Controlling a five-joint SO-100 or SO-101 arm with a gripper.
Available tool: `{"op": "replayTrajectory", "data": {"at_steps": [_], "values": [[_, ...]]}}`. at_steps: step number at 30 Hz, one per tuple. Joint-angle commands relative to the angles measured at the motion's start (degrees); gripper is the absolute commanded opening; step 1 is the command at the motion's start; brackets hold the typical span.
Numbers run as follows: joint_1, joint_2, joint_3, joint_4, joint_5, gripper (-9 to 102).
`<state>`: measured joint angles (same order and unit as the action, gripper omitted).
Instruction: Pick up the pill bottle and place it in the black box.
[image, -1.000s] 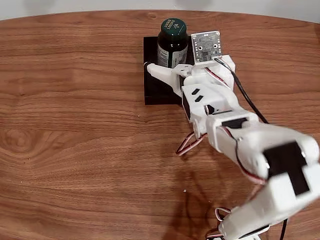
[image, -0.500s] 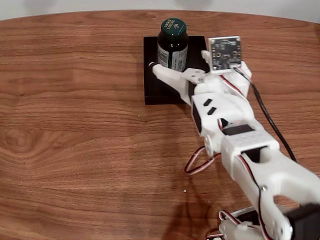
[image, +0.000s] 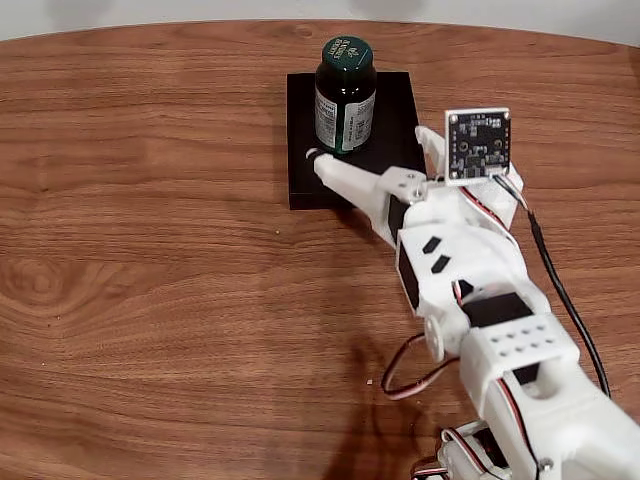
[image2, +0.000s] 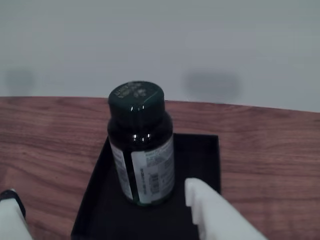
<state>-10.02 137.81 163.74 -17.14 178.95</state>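
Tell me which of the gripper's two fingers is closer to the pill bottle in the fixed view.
The left-hand finger, the long white one whose tip lies by the pill bottle base over the black box. The other finger sits apart to the right, beside the camera board.

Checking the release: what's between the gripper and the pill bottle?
Nothing but bare black box floor; in the wrist view the open gripper stands clear of the pill bottle.

jaws released pill bottle (image: 345, 95), arm pulled back from black box (image: 391, 100)
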Motion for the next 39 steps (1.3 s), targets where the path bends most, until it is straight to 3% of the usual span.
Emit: {"op": "replayTrajectory", "data": {"at_steps": [1,14,20,39], "values": [[-0.5,6.0,1.0,1.1,-0.3,39],[0.0,17.0,9.1,8.9,-1.4,38],[1.6,22.2,9.6,17.8,-4.5,36],[2.7,42.0,9.8,66.4,-15.7,21]]}}
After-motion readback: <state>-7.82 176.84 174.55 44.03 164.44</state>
